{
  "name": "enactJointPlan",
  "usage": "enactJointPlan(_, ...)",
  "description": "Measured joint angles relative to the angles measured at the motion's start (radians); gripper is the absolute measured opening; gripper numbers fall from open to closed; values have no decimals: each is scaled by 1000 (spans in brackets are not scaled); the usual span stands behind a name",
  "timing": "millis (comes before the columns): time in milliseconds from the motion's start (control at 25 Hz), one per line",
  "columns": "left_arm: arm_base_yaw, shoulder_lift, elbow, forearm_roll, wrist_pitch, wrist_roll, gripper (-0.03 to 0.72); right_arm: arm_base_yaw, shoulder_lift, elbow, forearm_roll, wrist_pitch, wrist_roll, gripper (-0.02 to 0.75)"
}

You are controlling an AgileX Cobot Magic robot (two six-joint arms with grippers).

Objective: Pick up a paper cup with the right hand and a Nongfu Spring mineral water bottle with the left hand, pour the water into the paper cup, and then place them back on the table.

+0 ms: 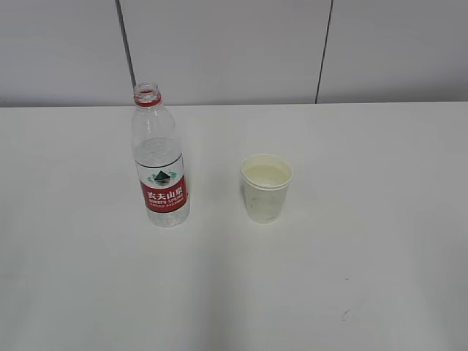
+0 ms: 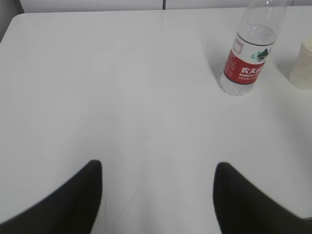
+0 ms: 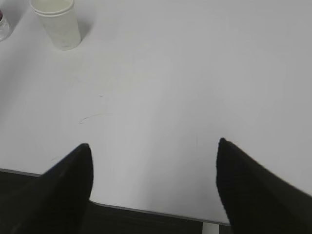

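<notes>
The Nongfu Spring bottle [image 1: 161, 164] stands upright and uncapped on the white table [image 1: 351, 278], left of centre, about half full. The paper cup [image 1: 265, 187] stands upright to its right, with liquid inside. Neither arm shows in the exterior view. In the left wrist view my left gripper [image 2: 158, 168] is open and empty, well short of the bottle [image 2: 248, 53] at the upper right; the cup's edge [image 2: 303, 68] shows at the right border. In the right wrist view my right gripper [image 3: 153, 146] is open and empty over the table's near edge, far from the cup [image 3: 58, 22] at the upper left.
A grey panelled wall [image 1: 234, 44] rises behind the table. The table's front edge [image 3: 146, 210] runs below the right gripper, with dark floor beyond. A faint scuff mark [image 3: 95, 117] lies on the tabletop between the cup and the right gripper.
</notes>
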Motion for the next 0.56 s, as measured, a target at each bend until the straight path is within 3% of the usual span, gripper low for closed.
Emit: enactJointPlan(560,0,0,0,0,0,0,447,0,0,0,0,0,0,587)
